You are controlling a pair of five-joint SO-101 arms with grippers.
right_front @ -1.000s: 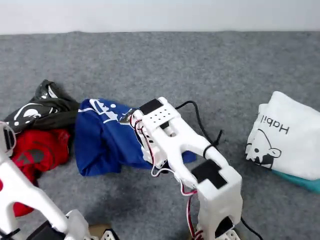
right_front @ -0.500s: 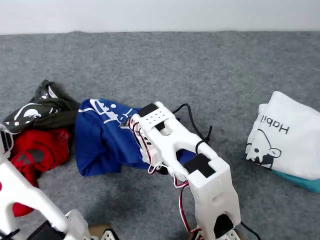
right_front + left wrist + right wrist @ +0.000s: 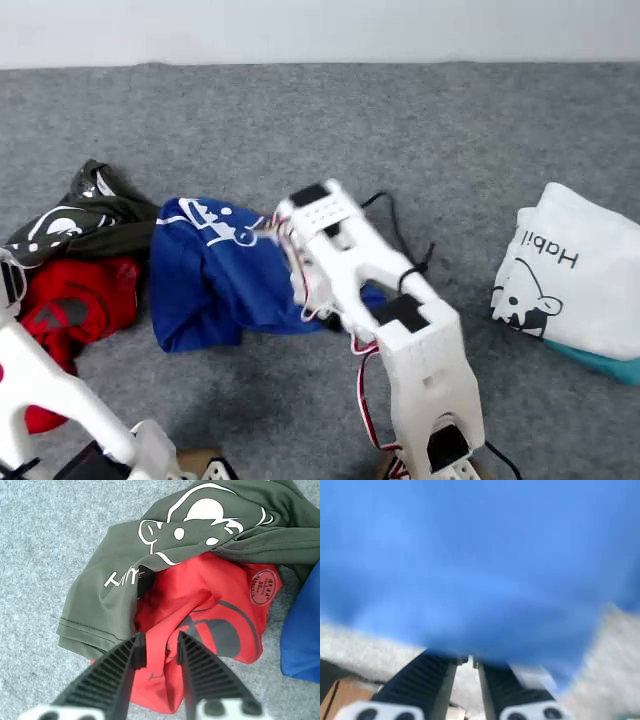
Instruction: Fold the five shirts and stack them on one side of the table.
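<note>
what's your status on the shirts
Left gripper open over red shirt. Right gripper shut on blue shirt. White shirt folded off to the side; olive shirt lies over the red one's edge.

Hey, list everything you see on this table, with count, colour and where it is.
blue shirt: one, blue, crumpled, left of centre
red shirt: one, red, far left
olive shirt: one, dark olive, behind the red shirt
white shirt: one, white, right side
teal shirt: one, teal, under the white shirt
table: one, grey
left end effector: one, black, open over the red shirt
right end effector: one, black, at the blue shirt
</note>
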